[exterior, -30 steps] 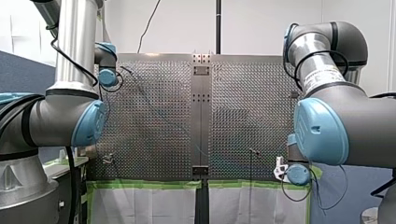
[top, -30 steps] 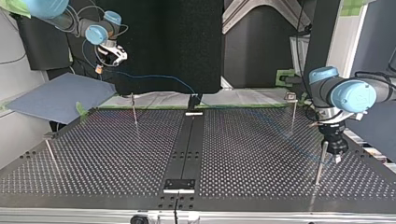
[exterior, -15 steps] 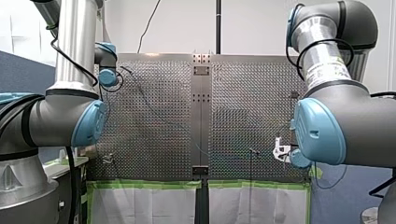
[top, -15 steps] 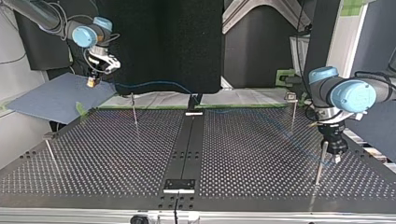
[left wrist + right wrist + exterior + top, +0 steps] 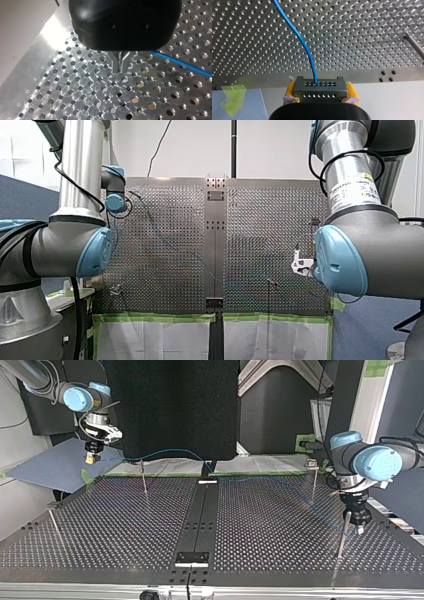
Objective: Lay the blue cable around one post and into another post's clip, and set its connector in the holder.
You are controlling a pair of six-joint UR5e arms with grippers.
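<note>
Right wrist view: yellow-padded claw (image 5: 320,91) grips blocky, perforated grey connector (image 5: 319,87).

Robotics lab: perforated metal table (image 5: 280,540), blue-jointed robot arm (image 5: 65,245).

You see thin blue cable (image 5: 305,47) over silver perforated metal table (image 5: 362,32), with an even dot grid of dark holes. Dark grey rectangular connector (image 5: 316,86) has two rows of small holes on its face. Right gripper (image 5: 321,91): yellow pads (image 5: 352,90), purplish at base, black body. Left gripper (image 5: 120,68): glossy black housing, bare metal fingers (image 5: 115,62). In top view you get flat black centre strip (image 5: 200,520) down table, flat blue mat (image 5: 55,462) beyond it, bright green tape (image 5: 86,477) at edge. Round joint caps (image 5: 377,462) are light blue.
</note>
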